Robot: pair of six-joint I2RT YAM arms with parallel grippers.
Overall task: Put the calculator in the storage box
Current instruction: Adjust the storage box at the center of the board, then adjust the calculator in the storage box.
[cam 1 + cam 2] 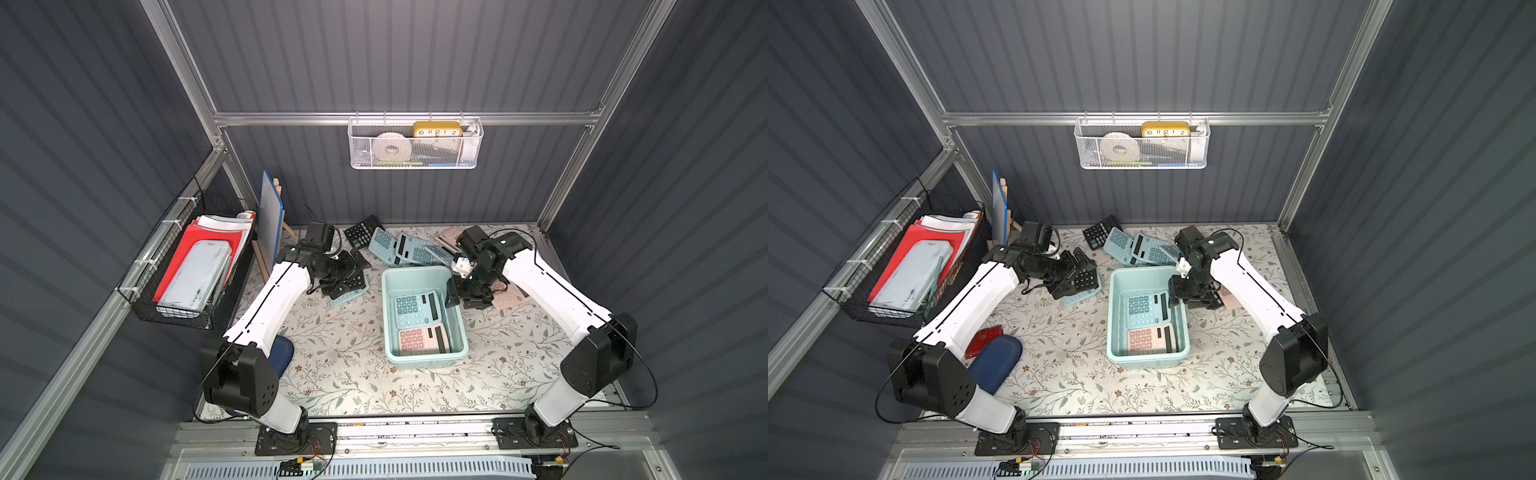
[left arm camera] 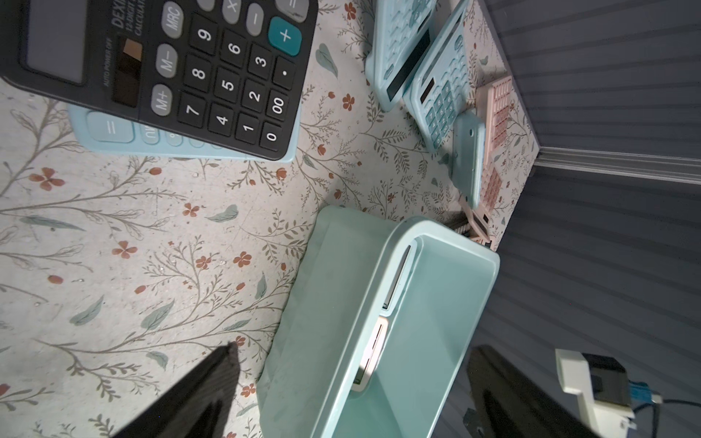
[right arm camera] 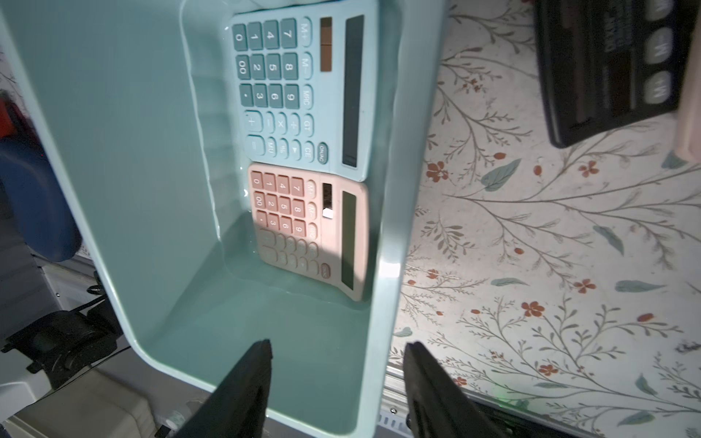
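The mint-blue storage box (image 1: 387, 320) (image 1: 1113, 320) stands mid-table, holding a blue calculator (image 1: 415, 309) (image 3: 303, 83) and a pink calculator (image 1: 422, 338) (image 3: 303, 227). My right gripper (image 1: 453, 293) (image 3: 337, 343) is open at the box's far right corner. One finger hangs inside the box, one outside its wall (image 3: 390, 227), and it holds nothing. My left gripper (image 1: 347, 278) (image 2: 354, 348) stands wide open and empty left of the box (image 2: 341, 284). It hovers over a black calculator (image 1: 353, 282) (image 2: 189, 68) that lies on a blue calculator (image 2: 110, 129).
Several blue calculators (image 1: 399, 249), a black one (image 1: 361, 230) and pink ones (image 1: 513, 297) lie behind and right of the box. On the walls hang a white mesh basket (image 1: 415, 145) and a black wire basket (image 1: 187, 270). A blue-framed board (image 1: 270, 220) leans back left.
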